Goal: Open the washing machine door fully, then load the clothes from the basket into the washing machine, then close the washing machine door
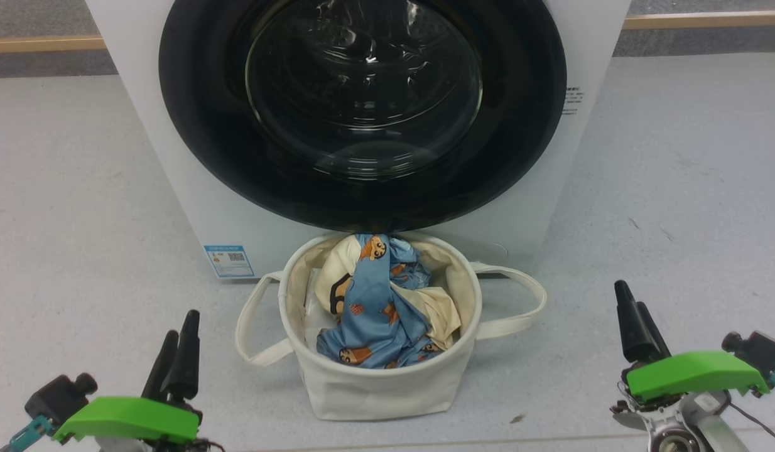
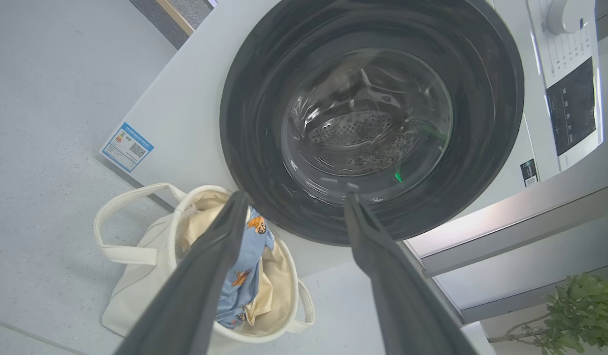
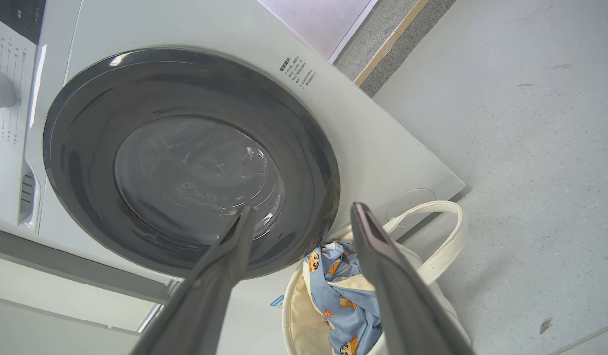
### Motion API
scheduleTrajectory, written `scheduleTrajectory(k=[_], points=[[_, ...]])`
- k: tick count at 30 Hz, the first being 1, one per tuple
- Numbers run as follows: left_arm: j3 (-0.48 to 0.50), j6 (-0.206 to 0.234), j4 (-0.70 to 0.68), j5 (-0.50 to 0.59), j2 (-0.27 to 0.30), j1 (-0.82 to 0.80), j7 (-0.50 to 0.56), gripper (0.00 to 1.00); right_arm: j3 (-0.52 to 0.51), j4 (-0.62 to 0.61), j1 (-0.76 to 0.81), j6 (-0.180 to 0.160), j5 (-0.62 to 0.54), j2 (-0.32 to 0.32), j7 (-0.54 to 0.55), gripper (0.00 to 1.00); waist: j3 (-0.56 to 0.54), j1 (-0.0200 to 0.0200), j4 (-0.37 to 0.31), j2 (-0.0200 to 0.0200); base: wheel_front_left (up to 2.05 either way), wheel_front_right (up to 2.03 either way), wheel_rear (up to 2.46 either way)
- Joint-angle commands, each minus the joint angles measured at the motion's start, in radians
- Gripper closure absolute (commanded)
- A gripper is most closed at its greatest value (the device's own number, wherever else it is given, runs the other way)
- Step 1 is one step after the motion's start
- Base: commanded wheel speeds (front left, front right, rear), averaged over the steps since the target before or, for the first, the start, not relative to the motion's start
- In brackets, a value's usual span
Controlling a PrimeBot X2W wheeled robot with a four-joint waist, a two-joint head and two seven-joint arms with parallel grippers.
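Glossy black rim around clear domed glass: the washing machine door [image 1: 362, 107] sits shut, flush on the white washing machine [image 1: 174, 207]. You have both grippers low and well clear of it. The left gripper [image 1: 181, 326] and right gripper [image 1: 632, 296] each have jaws spread with nothing between them, and both wrist views confirm the gap. The basket [image 1: 375, 389] stands on the floor [image 1: 80, 188] directly below the door's lower rim, close against the machine front. The clothes [image 1: 378, 307] are heaped inside it, blue bear print over cream. Judgement: the door is rigid, hinged, probably latched, and slick on its face. A flat press will likely slip, so hook the rim's edge; no handle recess can be made out. The swinging door may brush the basket. The clothes look light and limp and will drape and trail. Pinch a bunched fold at the top of the heap, not a loose edge.
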Motion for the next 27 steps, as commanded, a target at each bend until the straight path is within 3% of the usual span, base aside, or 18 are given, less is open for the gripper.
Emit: scheduleTrajectory(k=[1,27], points=[[0.012,-0.002,-0.034,0.030,0.027,-0.059,-0.011,0.00,0.005,-0.027,-0.057,0.000,-0.035,-0.009,-0.009,0.00,-0.001,0.0000,0.001,0.0000,0.00,0.00,0.00],[0.010,-0.032,0.012,0.348,0.059,-0.104,-0.087,0.00,0.050,-0.004,-0.124,0.000,-0.373,-0.005,-0.029,0.00,-0.014,0.0000,0.027,0.0000,0.00,0.00,0.00]])
